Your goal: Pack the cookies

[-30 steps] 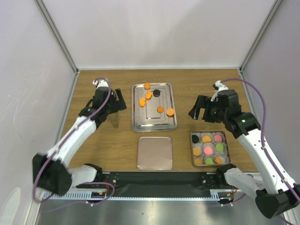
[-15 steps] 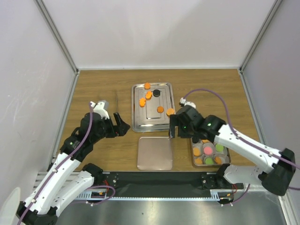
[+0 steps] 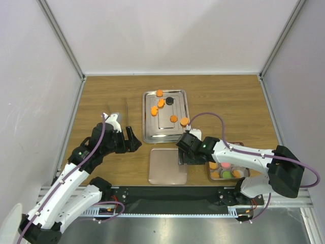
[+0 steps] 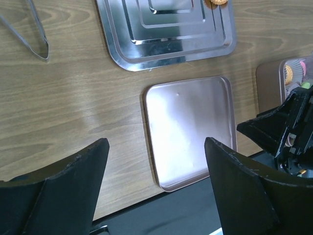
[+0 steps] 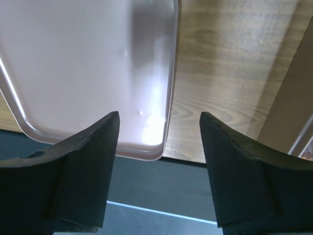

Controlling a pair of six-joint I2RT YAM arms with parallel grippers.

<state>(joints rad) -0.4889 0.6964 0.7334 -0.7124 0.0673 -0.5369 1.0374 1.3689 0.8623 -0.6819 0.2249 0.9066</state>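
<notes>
Wood table (image 3: 228,96); right gripper (image 5: 159,122), jaws spread, above pinkish lid (image 5: 73,58) edge

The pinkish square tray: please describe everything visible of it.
The pinkish square tray looks like thin, glossy metal, with rounded corners and a low raised rim. It lies flat and empty on the wooden table, between the silver tray and the table's near edge. The open right hand is above its right edge.

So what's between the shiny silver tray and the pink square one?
Nothing but a bare strip of the wooden table. The left wrist view shows it best, between the silver tray and the pink square tray.
</notes>
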